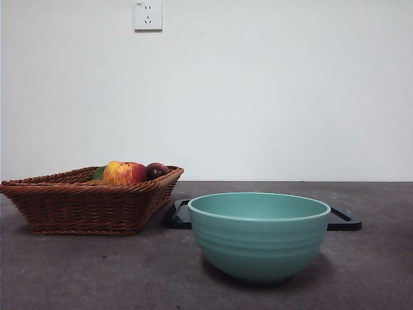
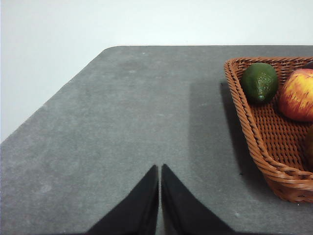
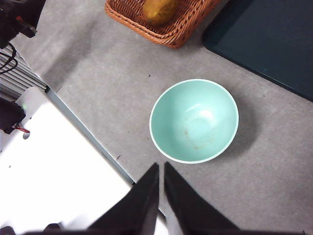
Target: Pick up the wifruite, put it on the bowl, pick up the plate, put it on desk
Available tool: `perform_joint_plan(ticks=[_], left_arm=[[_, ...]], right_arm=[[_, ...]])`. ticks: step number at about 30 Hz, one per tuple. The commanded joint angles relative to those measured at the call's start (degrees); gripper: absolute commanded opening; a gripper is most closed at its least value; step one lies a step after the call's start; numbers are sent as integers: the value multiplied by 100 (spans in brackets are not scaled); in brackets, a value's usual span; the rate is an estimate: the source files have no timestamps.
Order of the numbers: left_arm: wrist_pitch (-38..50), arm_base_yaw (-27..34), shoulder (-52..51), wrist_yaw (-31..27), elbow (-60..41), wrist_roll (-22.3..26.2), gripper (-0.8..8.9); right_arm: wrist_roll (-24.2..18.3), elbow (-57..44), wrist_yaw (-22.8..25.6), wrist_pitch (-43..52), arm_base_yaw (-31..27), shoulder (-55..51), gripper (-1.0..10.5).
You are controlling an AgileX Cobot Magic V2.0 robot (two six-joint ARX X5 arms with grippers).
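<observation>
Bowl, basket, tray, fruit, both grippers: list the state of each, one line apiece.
Bowl: upright on the desk, empty.
Basket: on the desk, holding fruit.
Wifruite: in the basket.
Apple: in the basket.
Avocado: in the basket.
Tray: flat behind the bowl, nothing seen on it.
Left gripper: shut, empty.
Right gripper: shut, empty.

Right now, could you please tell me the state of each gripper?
Left gripper: closed, holding nothing, above the bare desk beside the basket.
Right gripper: closed, holding nothing, above the desk near the bowl.
</observation>
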Motion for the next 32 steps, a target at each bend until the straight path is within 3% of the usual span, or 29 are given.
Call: perform_joint_plan(ticks=[1, 9, 14, 18, 24, 32], left_arm=[[-223, 11, -13, -31, -39, 28, 8], [-223, 11, -13, -31, -39, 28, 8], [-223, 11, -13, -31, -39, 28, 8], [-223, 11, -13, -31, -39, 28, 7], [-223, 11, -13, -31, -39, 28, 8], [-223, 11, -13, -31, -39, 28, 8]], right_arm=[[-85, 98, -9, 63, 50, 44, 8], [-83, 98, -11, 61, 50, 42, 8], [-723, 98, 120, 256, -170, -39, 8], [-1266, -61, 291, 1215, -872, -179, 8], [-1360, -975, 297, 3191, -2227, -835, 8], [-1528, -2629, 645, 4649, -3281, -2074, 8]])
